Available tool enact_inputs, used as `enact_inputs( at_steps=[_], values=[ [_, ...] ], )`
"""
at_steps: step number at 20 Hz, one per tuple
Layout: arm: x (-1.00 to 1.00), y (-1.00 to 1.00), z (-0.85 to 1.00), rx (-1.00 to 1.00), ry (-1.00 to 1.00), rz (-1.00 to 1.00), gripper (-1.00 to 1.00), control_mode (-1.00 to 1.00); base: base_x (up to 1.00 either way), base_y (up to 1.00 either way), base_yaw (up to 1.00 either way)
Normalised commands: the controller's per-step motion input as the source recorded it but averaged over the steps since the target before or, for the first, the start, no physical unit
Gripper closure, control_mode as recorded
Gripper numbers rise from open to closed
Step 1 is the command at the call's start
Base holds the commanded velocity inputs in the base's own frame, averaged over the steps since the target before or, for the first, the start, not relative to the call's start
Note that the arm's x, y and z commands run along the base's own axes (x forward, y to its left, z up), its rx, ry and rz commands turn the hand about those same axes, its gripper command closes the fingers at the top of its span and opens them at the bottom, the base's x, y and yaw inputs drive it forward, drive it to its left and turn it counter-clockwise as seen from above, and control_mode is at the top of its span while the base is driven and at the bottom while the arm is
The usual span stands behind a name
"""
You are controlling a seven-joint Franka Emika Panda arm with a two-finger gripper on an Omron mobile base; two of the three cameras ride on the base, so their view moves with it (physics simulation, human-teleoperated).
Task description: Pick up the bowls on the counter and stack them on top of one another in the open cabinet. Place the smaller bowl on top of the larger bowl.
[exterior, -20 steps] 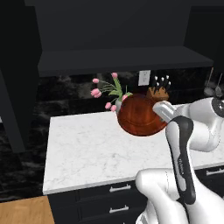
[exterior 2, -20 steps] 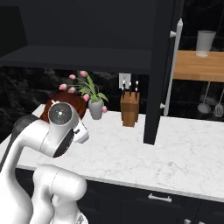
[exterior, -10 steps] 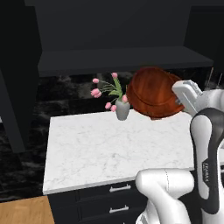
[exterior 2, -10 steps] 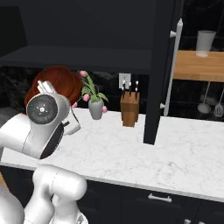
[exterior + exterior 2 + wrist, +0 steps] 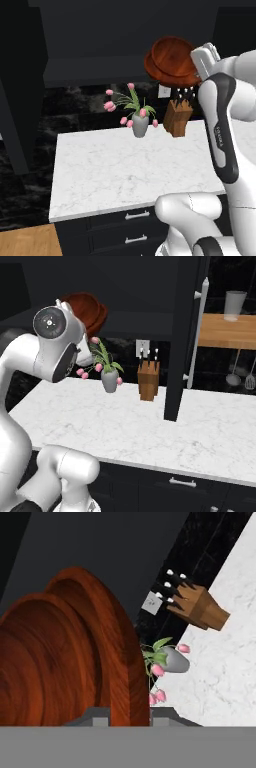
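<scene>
White marble counter (image 5: 125,165) is bare apart from the grey vase of pink tulips (image 5: 139,122) and wooden knife block (image 5: 178,116) at 12 o'clock. We see both glossy reddish-brown wooden bowls nested, smaller bowl (image 5: 172,55) inside the larger bowl (image 5: 156,72), tilted on edge, raised before the black open cabinet (image 5: 110,65). Two-finger gripper (image 5: 130,714) is clamped on the larger bowl's rim.

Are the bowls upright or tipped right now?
Tipped. In the left base view the smaller bowl sits nested in the larger bowl, hollows facing sideways, held aloft above the knife block.
</scene>
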Motion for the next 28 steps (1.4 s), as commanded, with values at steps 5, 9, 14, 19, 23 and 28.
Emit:
enact_inputs(
  at_steps=[5,9,14,19,23,28],
  values=[
    [1.0,-0.09,0.08,0.08,0.0,-0.11,1.0,-1.0,0.0,0.0,0.0],
    [1.0,-0.01,-0.03,0.02,0.0,-0.09,1.0,-1.0,0.0,0.0,0.0],
    [1.0,0.0,-0.15,0.0,0.0,-0.07,1.0,-1.0,0.0,0.0,0.0],
    [0.33,-0.01,-0.1,-0.01,0.0,-0.02,-1.0,-1.0,0.0,0.0,0.0],
    [-0.06,0.0,-0.02,0.0,0.0,0.0,-1.0,-1.0,0.0,0.0,0.0],
    [-0.92,-0.15,0.39,0.13,-0.01,-0.03,-1.0,-1.0,0.0,0.0,0.0]
  ],
)
